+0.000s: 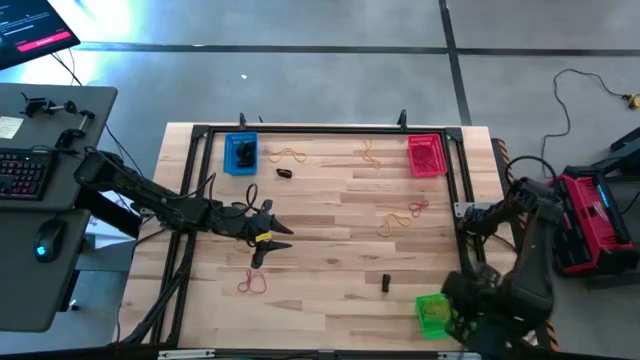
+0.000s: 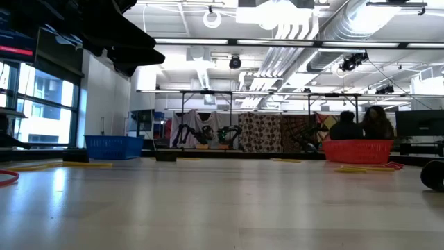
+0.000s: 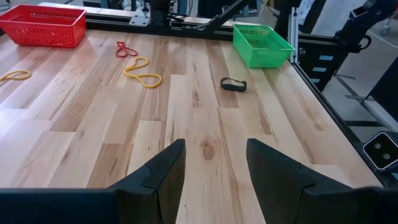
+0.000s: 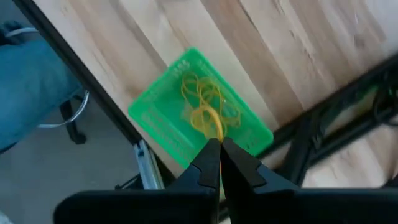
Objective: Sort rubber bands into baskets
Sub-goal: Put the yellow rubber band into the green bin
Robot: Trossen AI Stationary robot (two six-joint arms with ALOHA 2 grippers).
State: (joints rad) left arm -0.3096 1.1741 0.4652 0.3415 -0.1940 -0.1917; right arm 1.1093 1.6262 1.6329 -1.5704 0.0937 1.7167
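My right gripper point(image 4: 219, 144) is shut and points down over the green basket point(image 4: 199, 112), which stands at the table's near right corner point(image 1: 433, 315) with several yellow-orange rubber bands in it. My left gripper point(image 3: 214, 152) hovers open over the table's left middle point(image 1: 275, 238), nothing between its fingers. The blue basket point(image 1: 241, 154) stands far left, the red basket point(image 1: 427, 155) far right. Loose bands lie on the wood: yellow point(image 1: 290, 154), red and yellow point(image 1: 405, 215), red point(image 1: 250, 283), black point(image 3: 233, 84). My right gripper pinches a yellow-orange rubber band by its upper end point(image 4: 216, 132) between its two fingertips, which come from above and point down. The band hangs slack below the fingers, over the green basket; whether its lower end touches the bands inside, I cannot tell.
A black metal frame point(image 1: 320, 130) runs along the table's edges. A desk with a keyboard point(image 1: 22, 172) stands to the left and a red and black case point(image 1: 590, 215) lies on the floor to the right. In the low view, people point(image 2: 361, 126) sit beyond the far edge.
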